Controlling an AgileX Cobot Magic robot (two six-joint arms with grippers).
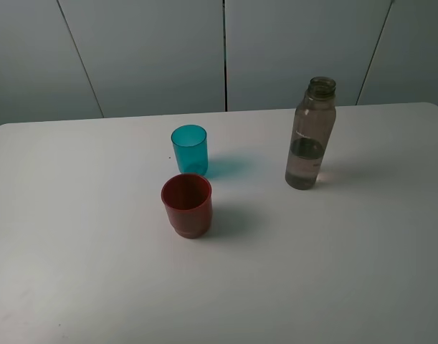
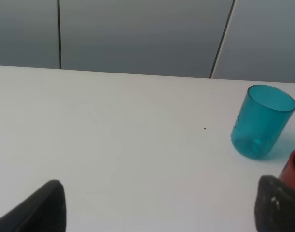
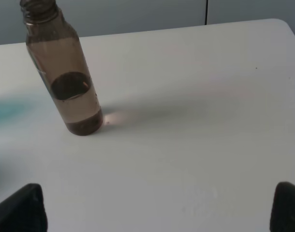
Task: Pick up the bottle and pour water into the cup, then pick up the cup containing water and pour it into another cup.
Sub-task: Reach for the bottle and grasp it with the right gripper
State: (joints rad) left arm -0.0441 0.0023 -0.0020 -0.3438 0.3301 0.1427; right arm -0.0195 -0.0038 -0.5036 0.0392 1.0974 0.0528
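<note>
The smoky grey-brown bottle (image 1: 311,134) stands upright and uncapped at the right of the white table, with water in its lower part; it also shows in the right wrist view (image 3: 67,77). The teal-blue cup (image 1: 189,149) stands upright near the middle, also in the left wrist view (image 2: 262,121). The red cup (image 1: 187,204) stands just in front of it; only its edge (image 2: 293,169) shows in the left wrist view. My left gripper (image 2: 164,207) is open and empty, well short of the teal cup. My right gripper (image 3: 154,208) is open and empty, short of the bottle. Only the tip of my left gripper shows in the high view.
The white table (image 1: 333,272) ends at a grey panelled wall (image 1: 154,50) behind the objects. Its rounded right back corner (image 3: 282,24) lies beyond the bottle. A small dark speck (image 2: 204,128) lies on the table near the teal cup.
</note>
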